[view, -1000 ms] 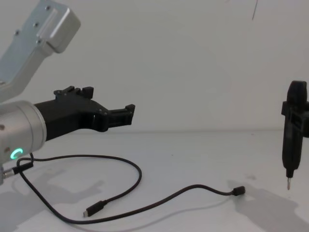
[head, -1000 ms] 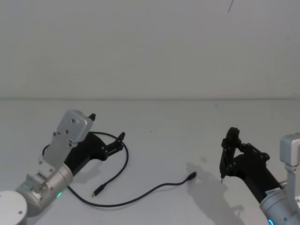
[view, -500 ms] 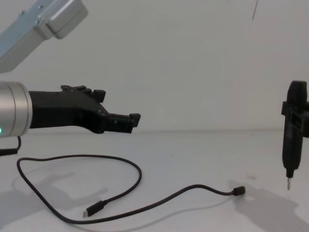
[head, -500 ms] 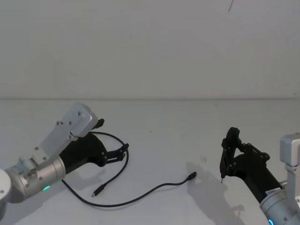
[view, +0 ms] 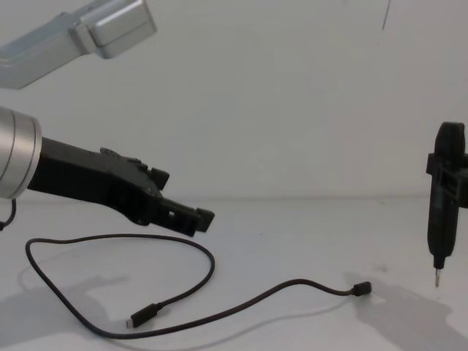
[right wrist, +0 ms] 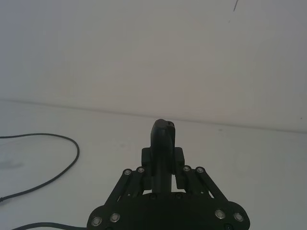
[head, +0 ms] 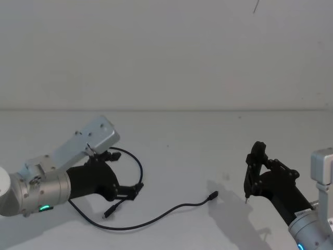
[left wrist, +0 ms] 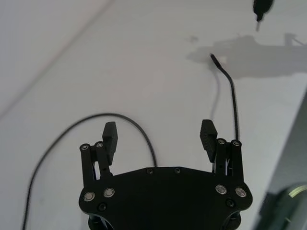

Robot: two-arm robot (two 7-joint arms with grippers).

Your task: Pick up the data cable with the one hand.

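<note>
1. The black angular plastic left claw (head: pixel 136 188), mounted on a silver cylinder (head: pixel 31 190), hangs tilted down over the white table (head: pixel 182 151). Its fingers are spread wide and hold nothing.
2. The thin black data cable (head: pixel 156 216) lies flat on the table. Its loop runs beneath the left claw without touching it.
3. The right claw (head: pixel 255 166), well apart from the cable, is clamped on a black pen-shaped, metal-tipped tool (view: pixel 444 190).

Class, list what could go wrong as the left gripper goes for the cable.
The thin black data cable lies flat on the white table; the open black angular left gripper might shut above it and miss. A fingertip could nudge its loose loop aside. The right gripper, parked, holds a black pen-shaped tool.
</note>
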